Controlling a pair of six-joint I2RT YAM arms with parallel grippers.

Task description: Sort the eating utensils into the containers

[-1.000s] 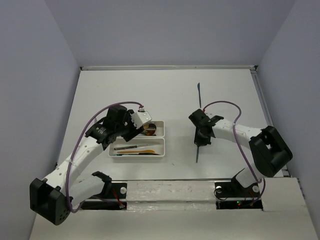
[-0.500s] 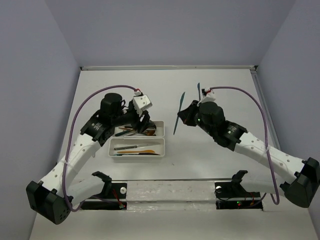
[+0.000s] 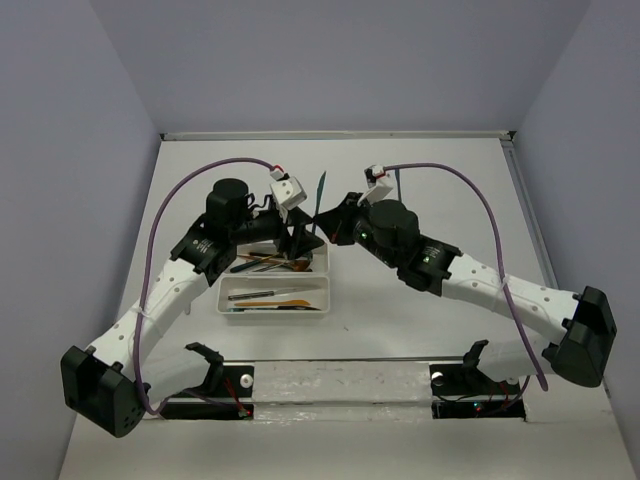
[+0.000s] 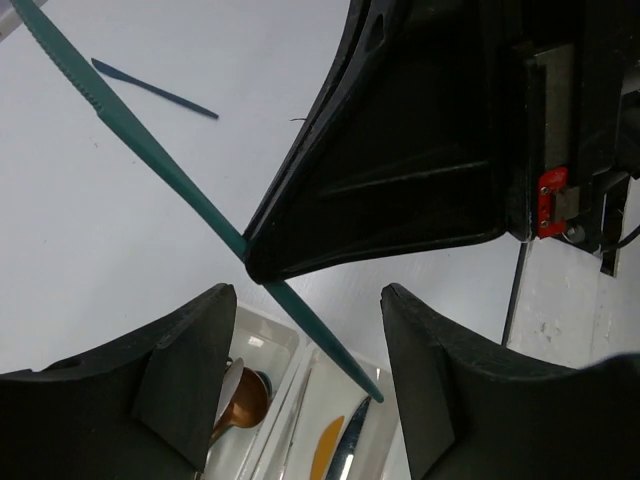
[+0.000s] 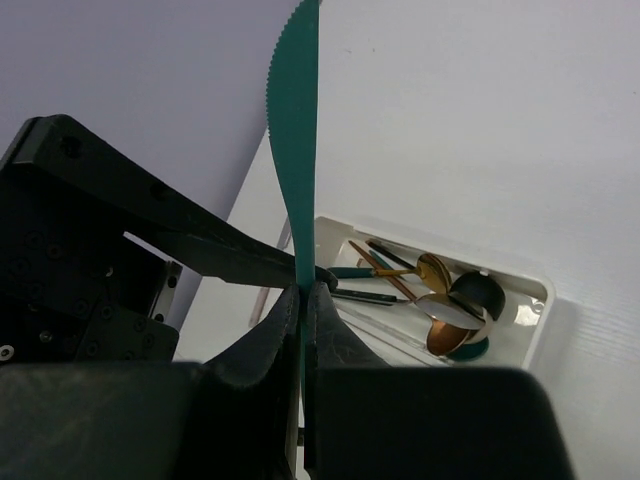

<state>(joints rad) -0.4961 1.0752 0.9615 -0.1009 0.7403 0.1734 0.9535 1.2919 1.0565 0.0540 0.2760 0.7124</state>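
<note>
Right gripper [image 3: 322, 228] is clenched on the teal knife [image 3: 320, 196], pinching it low on the handle; the serrated blade points up and away from the arm bases, so the long axis stands steeply rather than flat. The knife hangs over the right end of the far tray [image 3: 324, 262], which holds spoons [image 5: 455, 300]. The near tray [image 3: 325, 296], where flat knife-like pieces lie, is toward the arm bases from the grip. Both trays run left to right, so you will likely need to lay the knife over and turn it along that line. Left gripper [image 3: 292, 238] is released, jaws apart, just beside the knife; in its wrist view the handle end runs into the gap, contact not discernible. A dark blue knife [image 3: 398, 180] lies on the bench [image 3: 450, 190], nearer your right arm.
</note>
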